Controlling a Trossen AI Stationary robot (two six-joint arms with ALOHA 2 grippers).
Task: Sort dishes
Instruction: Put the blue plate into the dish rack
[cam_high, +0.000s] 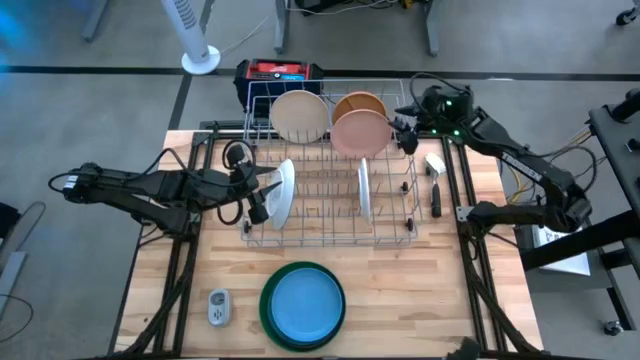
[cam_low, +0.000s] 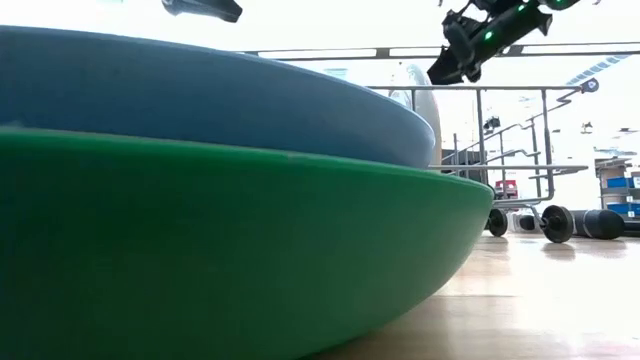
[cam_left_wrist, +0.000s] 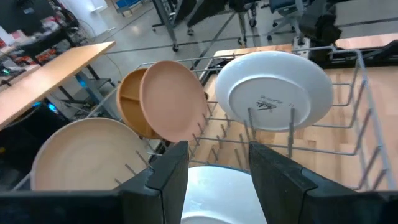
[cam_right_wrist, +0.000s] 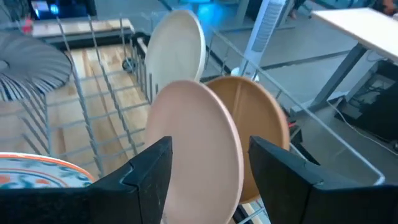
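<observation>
the pink plate (cam_high: 361, 131) stands on edge at the rack's (cam_high: 330, 236) far right corner, the right gripper (cam_high: 405, 133) at its rim with fingers spread either side, not pinching. behind it lean a tan plate (cam_high: 358, 102) and a cream plate (cam_high: 299, 115). the left gripper (cam_high: 268, 195) is at a white plate (cam_high: 284, 191) at the rack's left end. a blue plate (cam_high: 302, 304) sits in a green bowl (cam_high: 271, 318) near the front, blocking most of the low view.

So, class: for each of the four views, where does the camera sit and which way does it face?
High: overhead, looking down on rack, both arms.
Low: table height, behind green dish; right gripper above.
Left wrist: past left gripper at white plate.
Right wrist: past open right gripper at pink plate.
Both wrist views share the pink plate.
</observation>
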